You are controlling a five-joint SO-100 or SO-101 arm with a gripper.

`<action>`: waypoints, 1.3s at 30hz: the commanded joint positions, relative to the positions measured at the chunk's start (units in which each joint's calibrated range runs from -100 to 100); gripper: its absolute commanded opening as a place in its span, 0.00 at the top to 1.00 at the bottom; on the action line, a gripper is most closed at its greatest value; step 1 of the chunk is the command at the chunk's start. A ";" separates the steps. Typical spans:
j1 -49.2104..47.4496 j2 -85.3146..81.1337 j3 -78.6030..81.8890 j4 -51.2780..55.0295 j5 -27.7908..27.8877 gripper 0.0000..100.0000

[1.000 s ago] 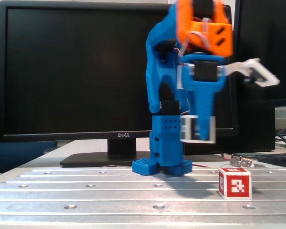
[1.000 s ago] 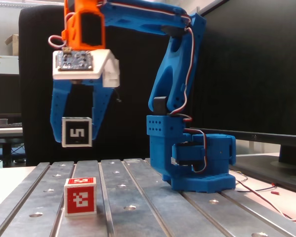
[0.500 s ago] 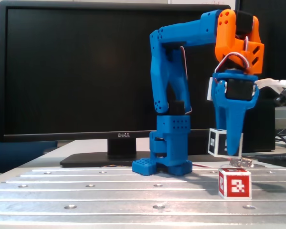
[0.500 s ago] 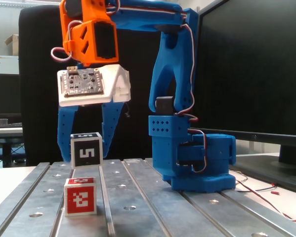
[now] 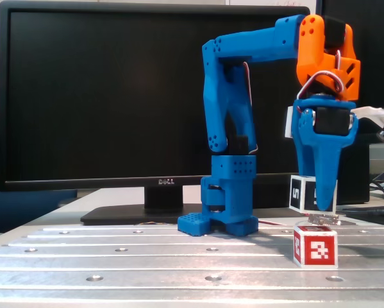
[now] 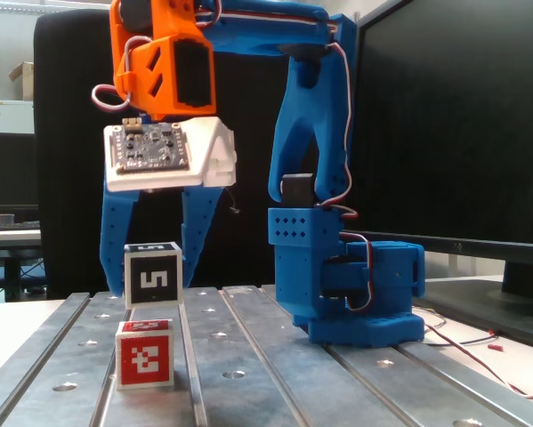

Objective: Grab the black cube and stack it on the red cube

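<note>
Two blue fingers of the gripper (image 6: 156,276) pinch the black cube (image 6: 153,276), held just above the red cube (image 6: 144,354) on the near slotted table (image 6: 275,365); any gap between them is hard to judge.

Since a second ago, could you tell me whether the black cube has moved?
Yes. The black cube, held in the gripper, has come down closer to the red cube, which stayed put on the table.
</note>
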 commanded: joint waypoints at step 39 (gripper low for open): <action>1.11 -0.85 5.35 -7.02 -0.18 0.82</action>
